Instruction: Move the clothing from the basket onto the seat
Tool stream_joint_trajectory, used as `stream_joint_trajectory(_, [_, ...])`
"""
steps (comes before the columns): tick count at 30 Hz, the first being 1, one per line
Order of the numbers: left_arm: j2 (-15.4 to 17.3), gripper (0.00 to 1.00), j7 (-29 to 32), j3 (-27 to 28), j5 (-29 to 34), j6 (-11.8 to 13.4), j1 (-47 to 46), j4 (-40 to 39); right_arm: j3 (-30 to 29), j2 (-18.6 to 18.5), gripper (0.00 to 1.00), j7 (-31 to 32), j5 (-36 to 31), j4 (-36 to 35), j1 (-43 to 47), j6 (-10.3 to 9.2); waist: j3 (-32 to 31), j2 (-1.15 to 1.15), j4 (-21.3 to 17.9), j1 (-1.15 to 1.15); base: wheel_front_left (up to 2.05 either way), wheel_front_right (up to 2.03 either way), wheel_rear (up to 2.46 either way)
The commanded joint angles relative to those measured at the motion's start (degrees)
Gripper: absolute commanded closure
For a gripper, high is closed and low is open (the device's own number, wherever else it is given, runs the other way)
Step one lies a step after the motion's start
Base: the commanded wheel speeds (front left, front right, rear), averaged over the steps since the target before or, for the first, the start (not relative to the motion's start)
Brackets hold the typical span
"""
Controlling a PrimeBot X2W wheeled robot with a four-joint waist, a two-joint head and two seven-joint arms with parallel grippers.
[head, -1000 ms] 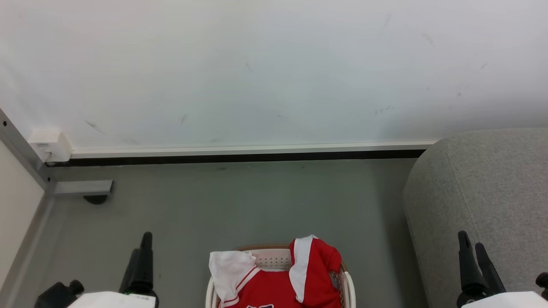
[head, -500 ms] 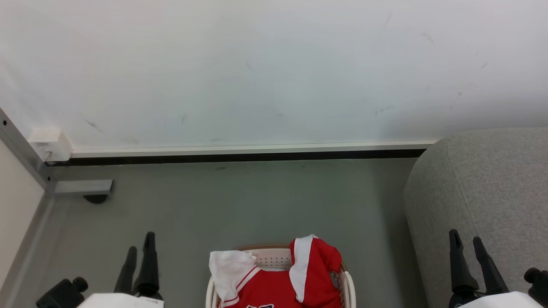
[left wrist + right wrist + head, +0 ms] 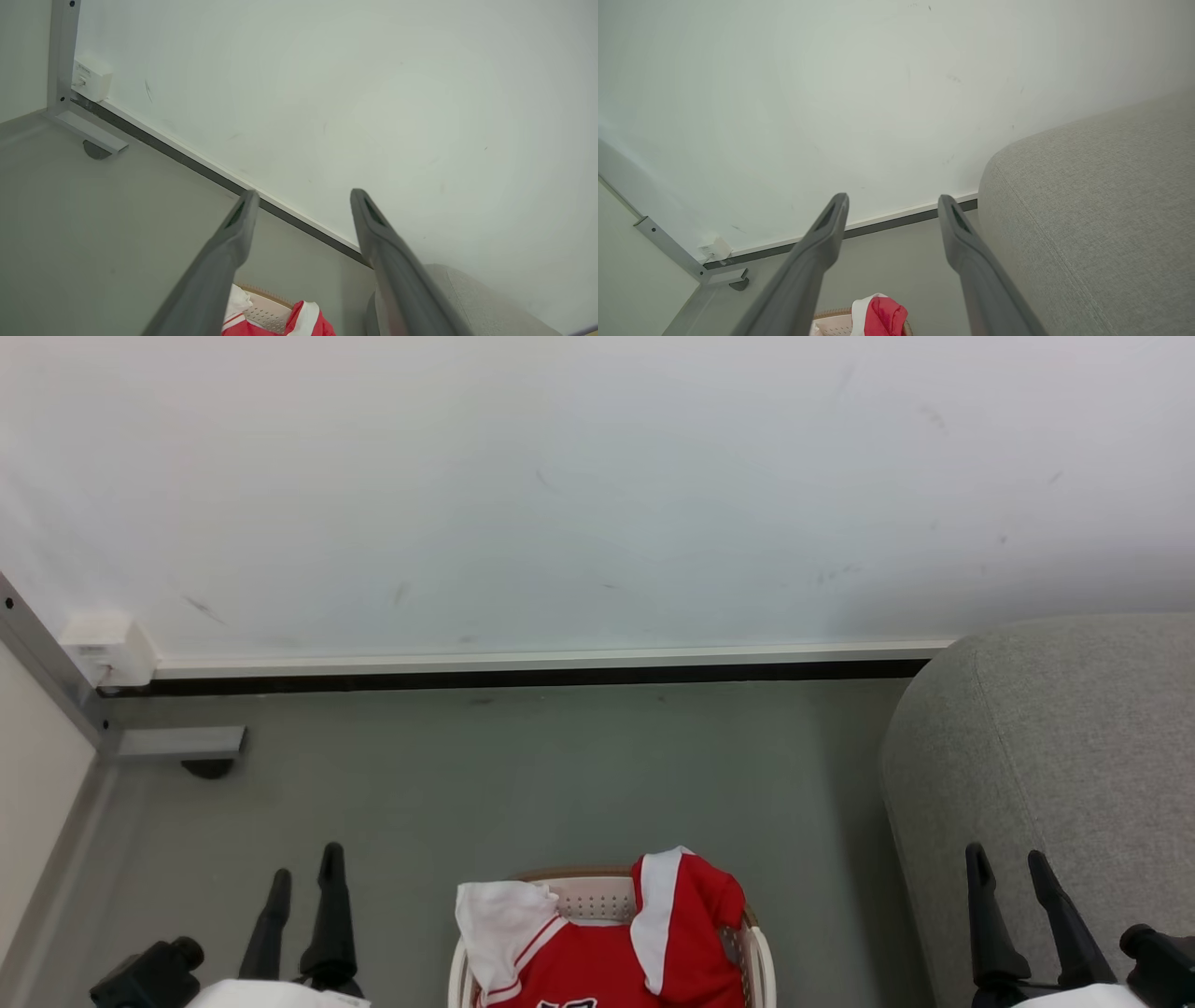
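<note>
Standing at the lower left of the head view, the left pincer (image 3: 304, 864) has its two dark fingers spread wide and holds nothing. The right pincer (image 3: 1005, 854), at lower right, is likewise wide and empty, in front of the grey seat (image 3: 1074, 737). Between them, at bottom centre, the basket (image 3: 597, 902) contains the clothing (image 3: 607, 961), red with white trim, heaped above the rim beside a white cloth (image 3: 499, 919). Dark numerals at the frame's bottom edge are cut off and unreadable. Grey floor (image 3: 523, 775) lies beyond. At centre left, a white box (image 3: 107, 649) on the wall (image 3: 560, 476) bears a label too small to read.
</note>
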Motion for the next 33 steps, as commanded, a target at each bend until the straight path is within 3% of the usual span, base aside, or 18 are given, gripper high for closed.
stream_joint_trajectory(1, [0.5, 0.0, -0.5, 0.0, 2.3, 0.2, -0.1, -0.8, 0.0, -0.6, 0.0, -0.7, -2.2, -0.6, 0.0, -0.06, 0.1, 0.0, 0.0, 0.0, 0.0, 0.0, 0.0])
stream_joint_trajectory(33, [0.6, 0.0, -4.9, 0.1, 21.9, 0.4, 1.5, -0.3, -1.2, -0.8, 0.0, -5.1, -17.7, -0.7, 1.9, -0.09, 0.4, 0.0, 0.1, 0.0, 0.0, 0.0, 0.0])
